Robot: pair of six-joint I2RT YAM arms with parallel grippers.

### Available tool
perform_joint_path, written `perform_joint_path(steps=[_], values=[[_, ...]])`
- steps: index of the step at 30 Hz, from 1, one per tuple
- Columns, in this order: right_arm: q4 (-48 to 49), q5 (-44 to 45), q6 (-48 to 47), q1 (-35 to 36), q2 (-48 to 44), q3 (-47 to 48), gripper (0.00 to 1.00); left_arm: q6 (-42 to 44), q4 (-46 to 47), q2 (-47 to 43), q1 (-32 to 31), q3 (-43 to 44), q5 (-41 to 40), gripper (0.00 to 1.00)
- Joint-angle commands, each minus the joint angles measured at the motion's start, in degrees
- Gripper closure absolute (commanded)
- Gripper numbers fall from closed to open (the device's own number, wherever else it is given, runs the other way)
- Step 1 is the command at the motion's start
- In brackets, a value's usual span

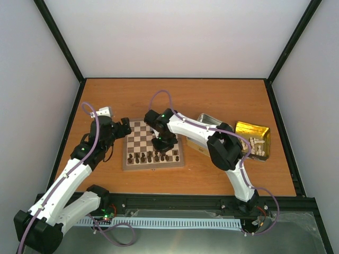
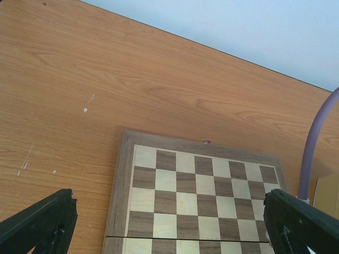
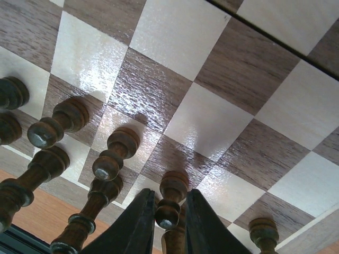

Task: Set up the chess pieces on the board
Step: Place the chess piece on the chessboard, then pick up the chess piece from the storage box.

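Near rows: the dark pieces [image 1: 153, 156] stand in two lines along the edge of the board [image 1: 139, 132] closest to the arms, so I'd say that side is pretty much filled.
Right claw: the right claw [image 3: 169, 197] sits low over those near rows, its fingers [image 3: 139, 227] hugging either side of one dark piece [image 3: 173, 184] that's upright on its square. Honestly can't tell if it's pinching the piece or has let go, the gaps are hair thin. Coming in low and straight down makes sense to me, since that way the neighbours don't get knocked.
Risk: those neighbours are just beside the fingers, so pulling out sideways could tip one. Straight up looks like the safe bet.
Left claw: the left claw [image 2: 168, 201] is spread wide with nothing in it, hanging at the board's left edge and looking out over the far squares. My read is it's parked there so the two arms don't clash.
Far rows: bare checkered squares, no cream side set up.
Cream pieces: the cream pieces [image 1: 257, 145] lie in a heap in the gold tin [image 1: 249, 126], on the desk [image 1: 212, 100] to the right of the board and well apart from it. That looks like the half left to do.
Silver tin: the silver tin [image 1: 206, 119] sits between the board and the gold tin, mostly hidden by the right arm, so no idea what's in it.
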Motion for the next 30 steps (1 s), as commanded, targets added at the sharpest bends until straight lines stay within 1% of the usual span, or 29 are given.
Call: perform_joint_path(steps=[1, 8, 11, 15, 17, 19, 23, 25, 27, 30], values=[[-0.82, 1.47, 0.64, 0.59, 0.51, 1.76, 0.81, 0.97, 0.01, -0.11, 0.14, 0.31, -0.16, 0.02], [0.57, 2.33, 2.19, 0.53, -1.11, 1.95, 0.76, 1.08, -0.07, -0.03, 0.14, 0.36, 0.06, 0.03], [3.79, 4.78, 5.46, 0.37, -3.02, 2.79, 0.72, 2.70, 0.34, -0.06, 0.14, 0.81, 2.99, 0.02], [7.91, 9.05, 10.83, -0.91, -7.17, 2.45, 0.70, 4.13, 1.58, -1.06, 0.14, 0.93, 5.56, 0.02], [9.92, 12.64, 12.97, -2.19, -10.88, -0.85, 0.68, 4.76, 2.01, -1.47, 0.14, 1.32, 6.54, 0.02], [12.46, 15.01, 15.24, -4.45, -15.61, -6.30, 0.68, 5.37, 2.43, -1.72, 0.14, 1.75, 7.58, 0.02], [16.67, 18.83, 17.75, -12.23, -27.08, -19.83, 0.67, 5.27, 3.87, -0.87, 0.14, 2.57, 9.44, 0.02], [17.13, 22.32, 17.58, -15.58, -30.94, -24.14, 0.68, 4.51, 4.60, -0.06, 0.13, 2.69, 10.41, 0.02], [16.49, 26.87, 16.89, -18.53, -32.85, -27.02, 0.67, 3.77, 5.22, 0.83, 0.10, 2.66, 11.18, 0.02], [14.17, 31.39, 16.46, -23.00, -31.67, -29.02, 0.69, 3.26, 5.54, 2.17, 0.14, 2.91, 11.65, 0.02]])
